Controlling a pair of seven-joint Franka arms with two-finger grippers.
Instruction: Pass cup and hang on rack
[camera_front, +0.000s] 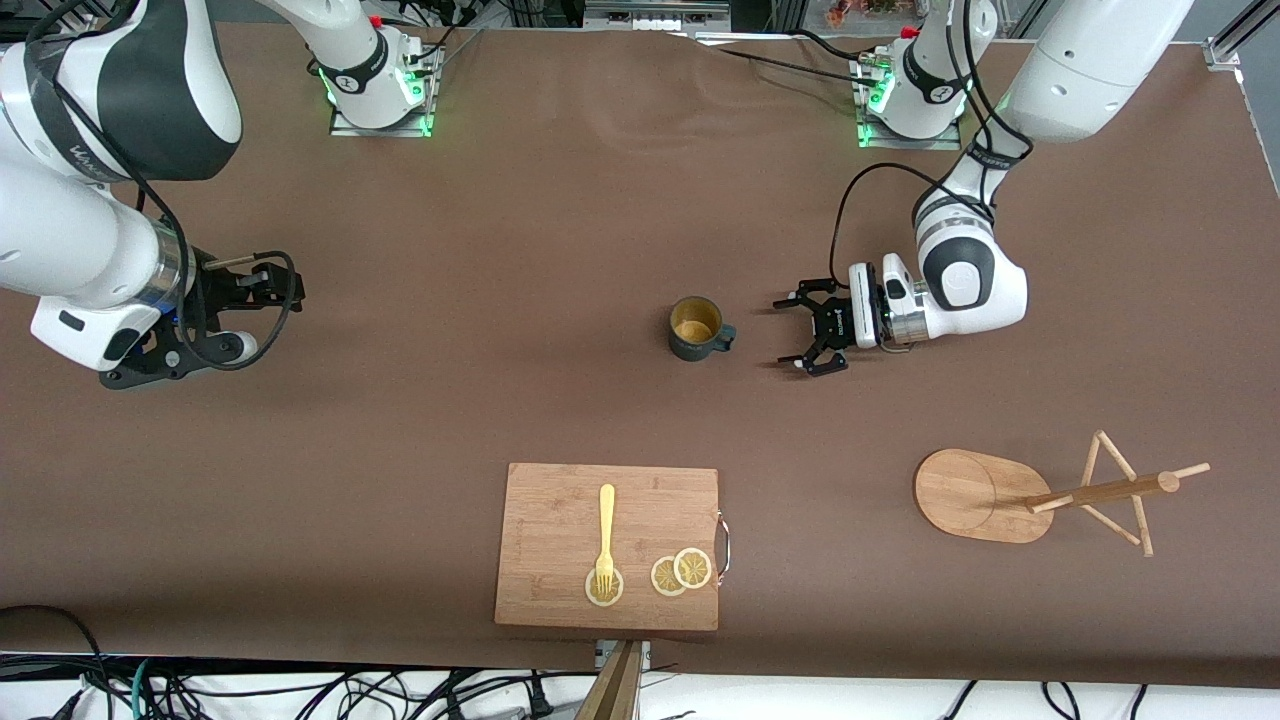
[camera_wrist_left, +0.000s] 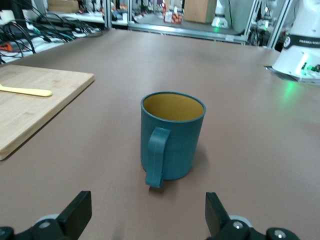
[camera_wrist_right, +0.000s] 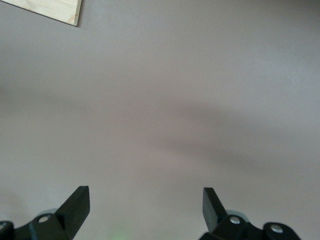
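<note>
The cup (camera_front: 697, 328), a dark teal smooth mug with a yellowish inside, stands upright near the middle of the table. In the left wrist view the cup (camera_wrist_left: 172, 135) turns its handle toward my left gripper (camera_wrist_left: 147, 202). That left gripper (camera_front: 783, 332) hangs low over the table beside the cup, toward the left arm's end. It is open, with only bare table between its fingers. The rack (camera_front: 1000, 495), a light wooden mug tree on an oval base, stands nearer the front camera at the left arm's end. My right gripper (camera_wrist_right: 145, 197) waits open over bare table at the right arm's end (camera_front: 262, 312).
A wooden cutting board (camera_front: 560, 500) lies near the front edge, nearer the front camera than the cup. A yellow fork (camera_front: 605, 525) and three lemon slices (camera_front: 680, 572) lie on it. Its corner (camera_wrist_right: 60, 9) shows in the right wrist view. Brown table surrounds the cup.
</note>
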